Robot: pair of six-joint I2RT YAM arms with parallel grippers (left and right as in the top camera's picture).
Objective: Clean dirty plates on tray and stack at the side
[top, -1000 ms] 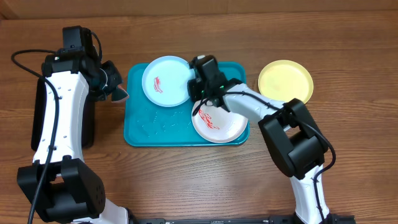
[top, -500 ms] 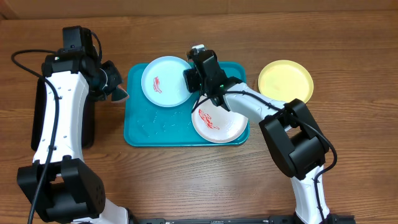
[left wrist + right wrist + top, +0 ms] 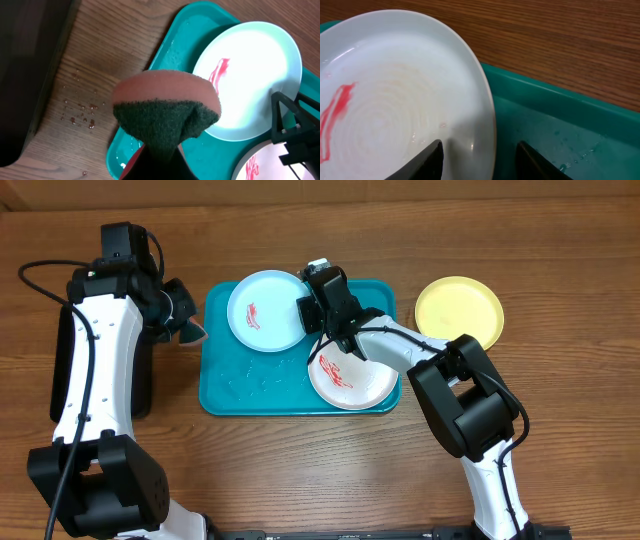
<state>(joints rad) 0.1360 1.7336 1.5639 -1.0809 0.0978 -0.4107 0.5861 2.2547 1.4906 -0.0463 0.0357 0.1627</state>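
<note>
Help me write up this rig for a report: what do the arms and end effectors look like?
Both arms have white shell links joined by bulky black joint housings. A black cable loops off the left arm; the right arm matches in build. The right end effector has flat black fingers. No markings legible.

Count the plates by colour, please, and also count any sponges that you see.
White round plastic plate: 2
Yellow-green round plastic plate: 1
Pink sponge with a dark green scouring face: 1
Total: 4
</note>
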